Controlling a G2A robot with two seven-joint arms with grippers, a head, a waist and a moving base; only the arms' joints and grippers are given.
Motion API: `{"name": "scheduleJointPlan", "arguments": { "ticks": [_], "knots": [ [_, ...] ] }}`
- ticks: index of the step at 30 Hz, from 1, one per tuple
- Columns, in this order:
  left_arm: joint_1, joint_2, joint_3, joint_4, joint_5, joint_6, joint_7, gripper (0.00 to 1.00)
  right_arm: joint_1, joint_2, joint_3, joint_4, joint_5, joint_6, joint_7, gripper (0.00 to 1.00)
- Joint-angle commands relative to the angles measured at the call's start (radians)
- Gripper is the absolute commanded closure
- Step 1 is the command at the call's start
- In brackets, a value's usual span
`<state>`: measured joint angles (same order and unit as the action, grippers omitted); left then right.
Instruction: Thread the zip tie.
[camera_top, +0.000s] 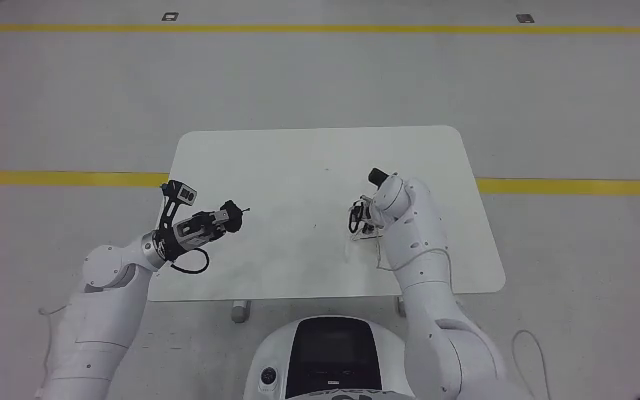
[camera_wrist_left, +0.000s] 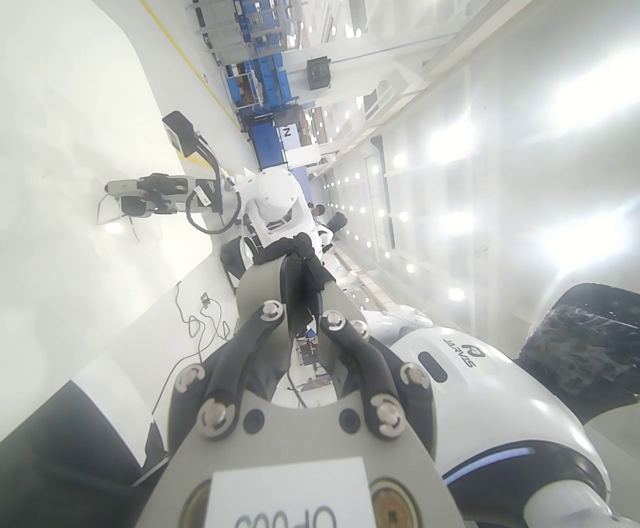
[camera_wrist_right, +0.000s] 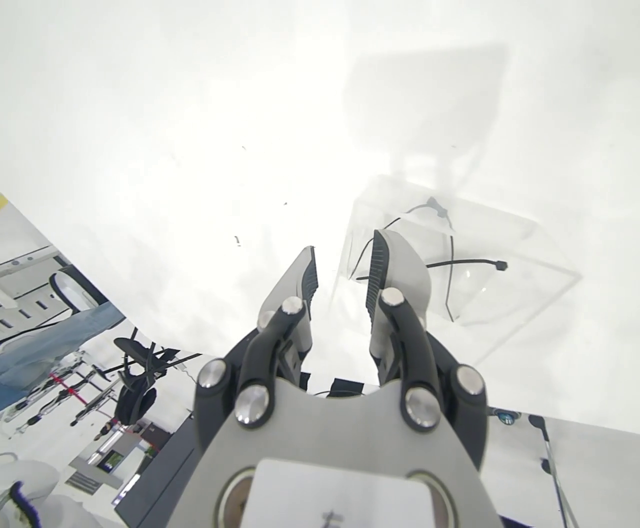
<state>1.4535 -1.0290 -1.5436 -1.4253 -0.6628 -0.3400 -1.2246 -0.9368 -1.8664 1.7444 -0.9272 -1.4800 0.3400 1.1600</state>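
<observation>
Left gripper (camera_top: 228, 216) over the left part of the table (camera_top: 300, 160), fingers pressed together on a black zip tie (camera_wrist_left: 301, 249); right gripper (camera_wrist_right: 342, 265), well apart, hangs spread just beside a clear box (camera_wrist_right: 525, 240) of spare ties (camera_wrist_right: 470, 264). My worry from here: the thin strap may twist or slip in the pinch, and my right fingers could knock the light box aside
</observation>
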Motion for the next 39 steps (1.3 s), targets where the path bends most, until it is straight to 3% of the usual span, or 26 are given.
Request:
{"name": "scheduleJointPlan", "arguments": {
  "ticks": [1, 7, 14, 17, 26, 39],
  "knots": [
    [0.0, 0.0, 0.0, 0.0, 0.0, 0.0, 0.0, 1.0, -0.008, 0.001, -0.006, -0.021, 0.008, 0.0, 0.007, 0.76],
    [0.0, 0.0, 0.0, 0.0, 0.0, 0.0, 0.0, 1.0, -0.065, 0.011, -0.02, -0.141, 0.0, 0.0, 0.063, 0.76],
    [0.0, 0.0, 0.0, 0.0, 0.0, 0.0, 0.0, 1.0, -0.166, 0.031, -0.058, -0.334, 0.017, 0.0, 0.132, 0.81],
    [0.0, 0.0, 0.0, 0.0, 0.0, 0.0, 0.0, 1.0, -0.19, 0.035, -0.081, -0.353, 0.027, 0.0, 0.136, 0.82],
    [0.0, 0.0, 0.0, 0.0, 0.0, 0.0, 0.0, 1.0, -0.107, 0.028, -0.063, -0.161, 0.038, 0.0, 0.031, 0.85],
    [0.0, 0.0, 0.0, 0.0, 0.0, 0.0, 0.0, 1.0, 0.008, -0.007, 0.055, 0.057, -0.051, 0.0, -0.076, 0.83]
  ]
}}
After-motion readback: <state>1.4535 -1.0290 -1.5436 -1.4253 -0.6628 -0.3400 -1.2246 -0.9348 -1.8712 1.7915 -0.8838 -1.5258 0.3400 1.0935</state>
